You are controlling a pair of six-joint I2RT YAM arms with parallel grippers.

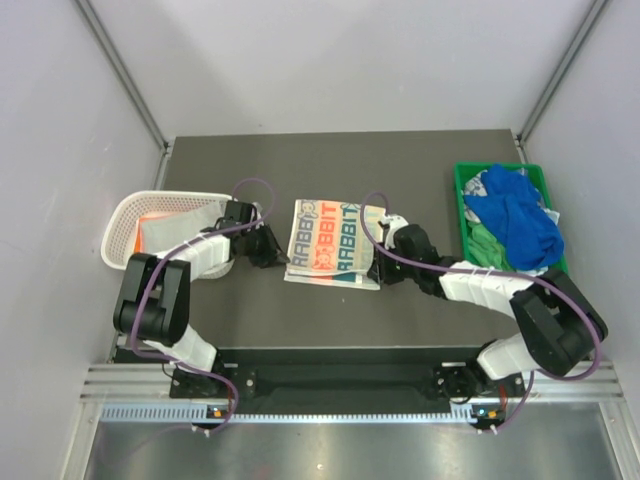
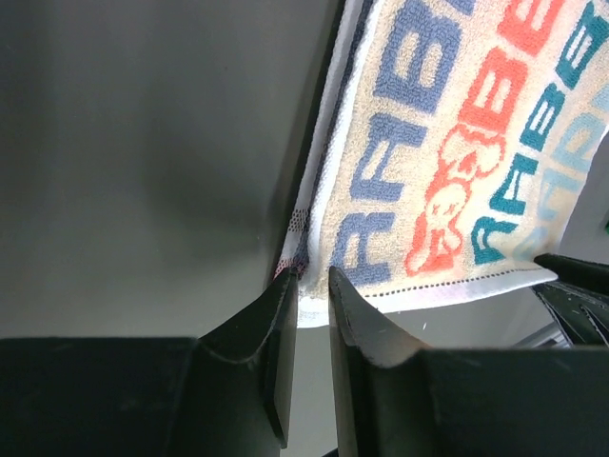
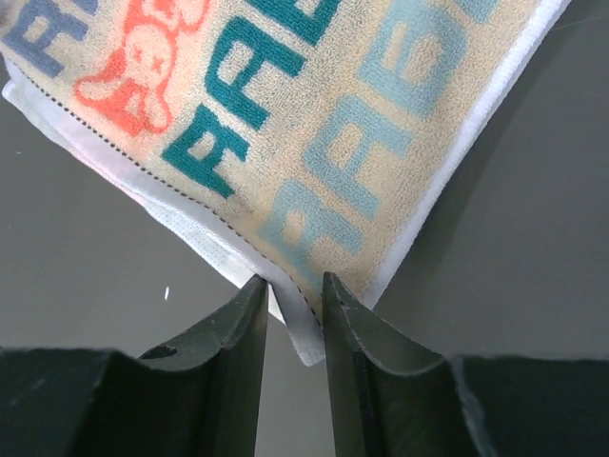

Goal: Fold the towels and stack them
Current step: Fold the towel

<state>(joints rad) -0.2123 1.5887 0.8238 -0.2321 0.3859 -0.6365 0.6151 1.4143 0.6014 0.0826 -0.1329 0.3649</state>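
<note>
The white towel with orange and teal lettering lies folded flat in the middle of the table. My left gripper is at its left near corner and my right gripper at its right near corner. In the left wrist view the towel has its corner lying between the tips of the left gripper, whose jaws stand slightly apart. In the right wrist view the towel has its white hem hanging loose between the parted jaws of the right gripper. A pink edge peeks out under the towel.
A white mesh basket stands upright at the left, with an orange towel inside. A green bin at the right holds a blue towel and other cloth. Grey walls close in the table.
</note>
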